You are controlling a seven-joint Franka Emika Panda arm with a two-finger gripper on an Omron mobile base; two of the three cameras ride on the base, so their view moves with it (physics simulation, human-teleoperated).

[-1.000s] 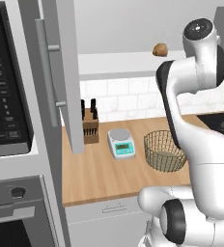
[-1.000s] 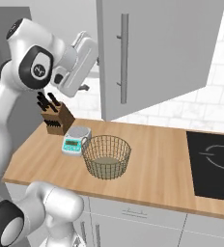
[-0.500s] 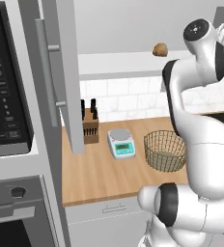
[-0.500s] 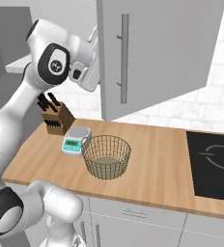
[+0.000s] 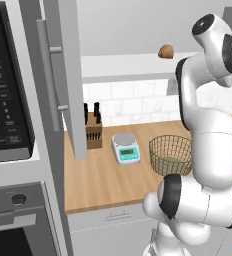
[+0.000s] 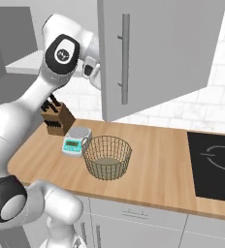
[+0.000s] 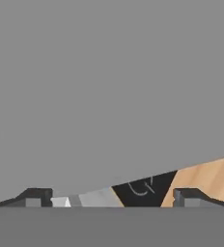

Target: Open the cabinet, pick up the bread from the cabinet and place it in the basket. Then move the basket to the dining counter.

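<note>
A: How far along is it?

B: Step 1 looks done. The cabinet (image 5: 63, 80) has its doors swung out, and the bread (image 5: 165, 51) sits on the white shelf (image 5: 133, 64) inside, above the basket (image 5: 170, 155) and a little to that basket's left in the left base view. Nothing is in the basket but its own mesh floor.

A: So what is left?

B: Picking up the bread, dropping it in the basket, then carrying the basket to the dining counter (which I can't find in these pictures). By my count 3 of 4 steps remain.

A: And the gripper (image 7: 109, 197)?

B: Spread wide, holding nothing; in the hand view its 2 dark tips stand far apart at the bottom edge, with a grey door panel close in front. The hand sits up beside a door, above the basket.

A: Do the views differ?

B: Yes. The left base view gives the bread and shelf; in the right base view a door (image 6: 153, 53) covers the bread but not the shelf's left end. The right one adds the black cooktop (image 6: 216, 164) right of the basket. Both show the scale (image 6: 76, 141) just left of the basket and the knife block (image 6: 56, 120) beyond that.
</note>
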